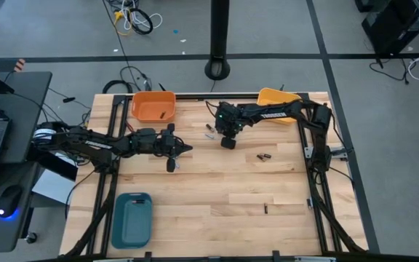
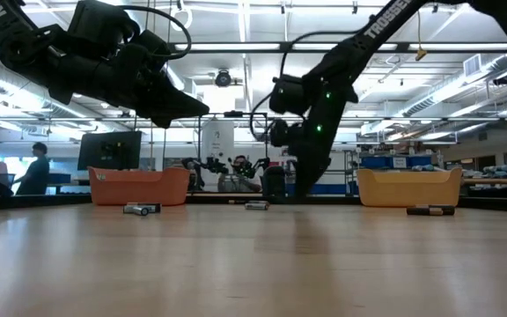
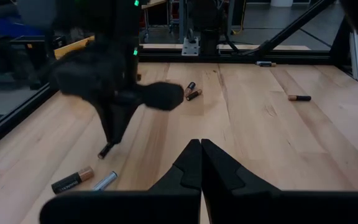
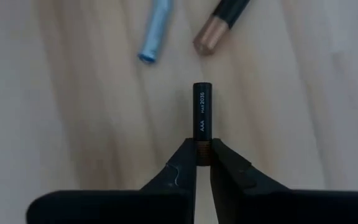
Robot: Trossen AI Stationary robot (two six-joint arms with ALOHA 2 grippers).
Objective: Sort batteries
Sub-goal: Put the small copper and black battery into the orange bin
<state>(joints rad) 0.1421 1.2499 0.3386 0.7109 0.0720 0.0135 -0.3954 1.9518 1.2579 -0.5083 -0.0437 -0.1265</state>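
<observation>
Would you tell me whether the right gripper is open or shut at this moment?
Shut: the right gripper has its fingers pinching the copper end of an AAA battery.

The right gripper (image 4: 202, 163) is pointed down just above the table (image 1: 217, 193), its fingers clamped on one end of an AAA battery (image 4: 202, 114). The left gripper (image 3: 201, 167) is held above the table with fingers pressed together, nothing between them.

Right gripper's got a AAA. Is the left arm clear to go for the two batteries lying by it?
Probably not cleanly. The silvery battery and the dark one lie beside the right gripper, which stands over them holding the AAA. The left gripper, shut, would likely crowd it.
</observation>
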